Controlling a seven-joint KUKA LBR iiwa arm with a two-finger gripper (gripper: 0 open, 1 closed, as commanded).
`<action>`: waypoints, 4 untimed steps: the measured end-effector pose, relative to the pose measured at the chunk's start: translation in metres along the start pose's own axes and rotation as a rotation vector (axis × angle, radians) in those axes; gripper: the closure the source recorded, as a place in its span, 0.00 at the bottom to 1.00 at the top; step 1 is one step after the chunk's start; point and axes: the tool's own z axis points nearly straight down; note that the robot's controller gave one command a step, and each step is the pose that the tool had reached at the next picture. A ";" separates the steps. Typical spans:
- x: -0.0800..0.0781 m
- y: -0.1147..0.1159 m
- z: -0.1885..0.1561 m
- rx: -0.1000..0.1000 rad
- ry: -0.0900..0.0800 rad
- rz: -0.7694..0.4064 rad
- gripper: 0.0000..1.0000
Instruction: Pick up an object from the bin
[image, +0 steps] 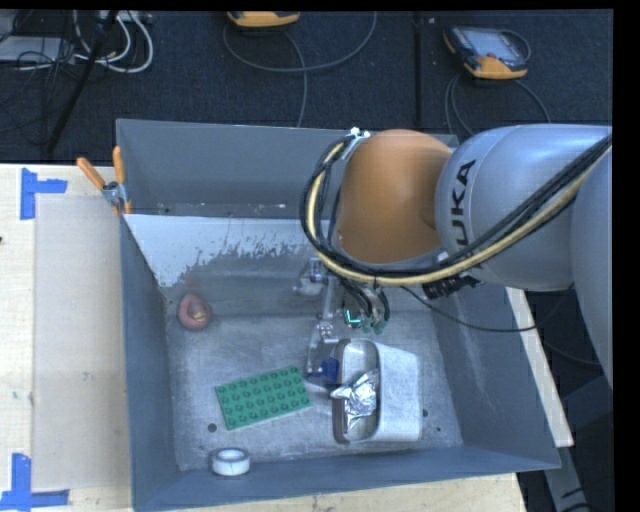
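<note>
The arm (520, 210) comes into the grey bin (220, 190) from 3 o'clock, with its orange cover (390, 195) and looped cables (322, 215) hanging over the bin's far half; below the cover the gripper (322, 355) points down near the middle of the bin floor; whether it is spread or pressed together cannot be told, since its tip is seen end-on against the clutter under it. Right at that tip, toward 6 o'clock, lies a small blue thing (322, 373); whether the gripper touches it cannot be made out. The blue thing sits between a green studded plate (262, 397), flat on the floor at 8 o'clock from the gripper, and a silver tin (352, 425) just beside the gripper at 5 o'clock. A wad of crumpled foil (360, 395) rests in the tin; a white block (400, 395) lies against the tin's far side, toward 3 o'clock. A pink round thing (194, 312) lies well apart at 10 o'clock, near the foot of the back wall; a roll of white tape (230, 462) lies at 7 o'clock by the front wall, apart from the plate.
</note>
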 end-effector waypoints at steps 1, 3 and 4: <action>0.026 -0.012 0.103 -0.003 -0.013 -0.056 0.00; 0.020 0.033 0.101 -0.002 -0.014 -0.085 0.00; 0.022 0.033 0.098 -0.001 0.002 -0.084 1.00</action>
